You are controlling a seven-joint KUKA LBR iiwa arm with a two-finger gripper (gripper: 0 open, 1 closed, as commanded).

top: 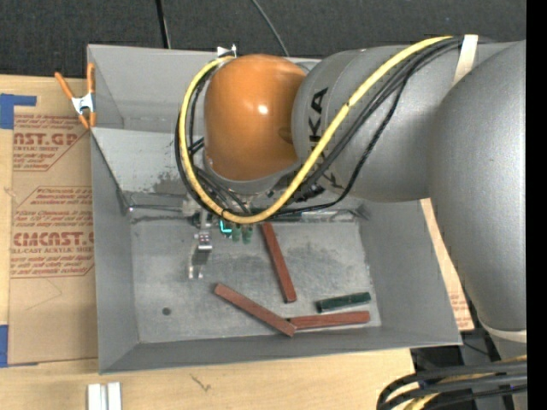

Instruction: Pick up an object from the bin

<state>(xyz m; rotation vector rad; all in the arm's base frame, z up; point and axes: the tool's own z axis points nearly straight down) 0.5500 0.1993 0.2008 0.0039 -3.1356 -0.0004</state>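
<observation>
Overhead, slim metal gripper low over the scuffed, dusty floor of the grey metal bin, its opening impossible to tell, glossy orange wrist dome above, nearest flat red-brown stick just beside it, slanted stick and front stick farther right, short dark green bar between them.

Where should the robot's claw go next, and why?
Probably a little toward the view's lower right: the gripper hangs over bare bin floor, and the nearest thing, a slanted reddish-brown stick, lies just there.
</observation>
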